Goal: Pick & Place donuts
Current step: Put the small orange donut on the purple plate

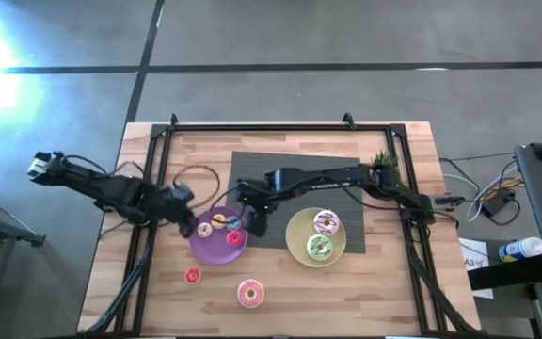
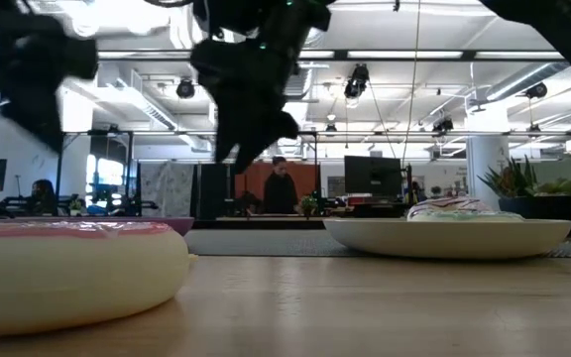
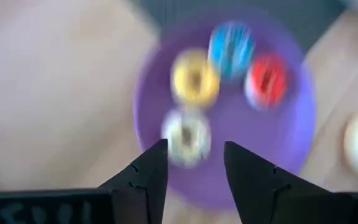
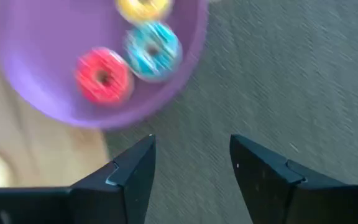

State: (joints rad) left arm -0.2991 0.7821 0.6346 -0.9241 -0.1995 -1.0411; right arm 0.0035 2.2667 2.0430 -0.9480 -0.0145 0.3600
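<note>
On the purple plate (image 1: pixel 216 247) sit four small donuts: yellow donut (image 3: pixel 194 78), blue donut (image 4: pixel 152 49), red donut (image 4: pixel 103 76) and a pale donut (image 3: pixel 186 135), packed near each other. Purple plate lies on the worktop (image 1: pixel 365 299), its right edge overlapping the dark mat (image 1: pixel 271 169). Pale-yellow plate (image 1: pixel 299 229) on the mat holds two bigger donuts: white streaked donut (image 1: pixel 326 222) and green donut (image 1: pixel 319 248), just beside each other. Bare wood near the front edge: pink donut (image 1: pixel 250 294), and a second small red donut (image 1: pixel 192 276) to its left, both well apart from the plates.

My left pincer (image 3: pixel 191 171) hangs over the purple plate's left side, fingers apart at a narrow gap, holding nothing; pale donut shows right past the tips. My right pincer (image 4: pixel 191 165) is above the mat just beside the purple plate's right rim, fingers partly open, nothing between them; blue and red donuts lie just ahead of it.

Small potted plant (image 1: pixel 384 162) stands at the mat's far right corner. Low view: pink donut fills the near left, pale-yellow plate on the right, a person (image 2: pixel 280 185) standing far back in the room.
</note>
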